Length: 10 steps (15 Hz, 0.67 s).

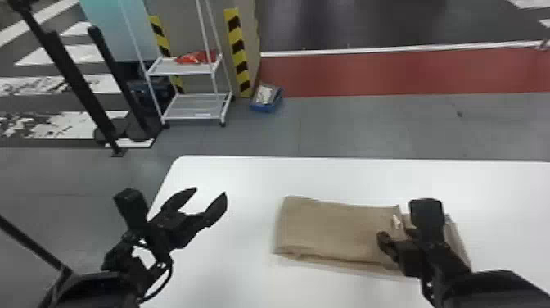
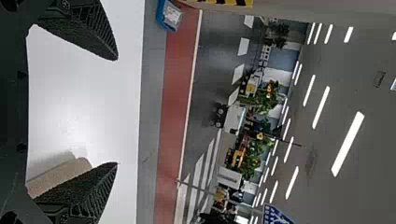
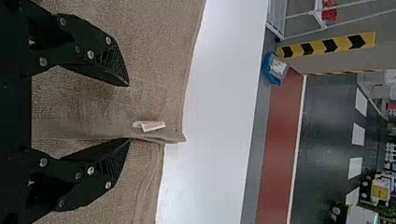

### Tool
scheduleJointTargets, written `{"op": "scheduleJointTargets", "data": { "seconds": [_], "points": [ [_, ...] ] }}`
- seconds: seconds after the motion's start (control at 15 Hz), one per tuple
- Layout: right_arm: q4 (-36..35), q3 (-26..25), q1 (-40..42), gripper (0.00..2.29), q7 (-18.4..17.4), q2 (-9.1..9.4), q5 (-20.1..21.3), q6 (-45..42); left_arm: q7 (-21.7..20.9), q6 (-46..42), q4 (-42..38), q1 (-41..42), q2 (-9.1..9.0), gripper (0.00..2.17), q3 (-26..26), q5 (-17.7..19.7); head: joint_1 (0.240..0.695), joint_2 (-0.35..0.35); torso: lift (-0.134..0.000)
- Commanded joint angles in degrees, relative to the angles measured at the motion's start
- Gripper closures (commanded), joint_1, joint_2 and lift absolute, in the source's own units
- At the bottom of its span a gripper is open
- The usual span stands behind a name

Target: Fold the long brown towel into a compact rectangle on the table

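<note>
Over the brown towel's (image 1: pixel 327 229) right-hand part, the right claw (image 3: pixel 129 112) hangs spread, gripping nothing; to fold neatly, it should pinch only the top layer's edge by the white tag (image 3: pixel 152 125). The towel lies beneath it; it stretches toward the left claw (image 1: pixel 210 191), likewise spread, above the table (image 1: pixel 229 270).

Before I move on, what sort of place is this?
Probably a workshop or exhibition hall: striped corner guards, a white wheeled rack and a floor marked with a red band lie beyond the table.
</note>
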Motion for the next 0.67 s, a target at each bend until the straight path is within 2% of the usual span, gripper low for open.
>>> {"op": "scheduleJointTargets", "data": {
  "seconds": [0.0,0.6],
  "points": [
    [1.84,-0.31,-0.93,0.48,-0.39,0.0,0.02,-1.35,-0.1,0.0,0.11,0.2,0.15,0.08,-0.07,0.23,0.695,0.144,0.0],
    [8.16,-0.93,-3.48,0.5,0.49,-0.09,-0.5,-6.27,-0.89,0.0,0.11,0.46,0.07,0.08,-0.07,0.41,0.695,0.128,0.0]
  ]
}}
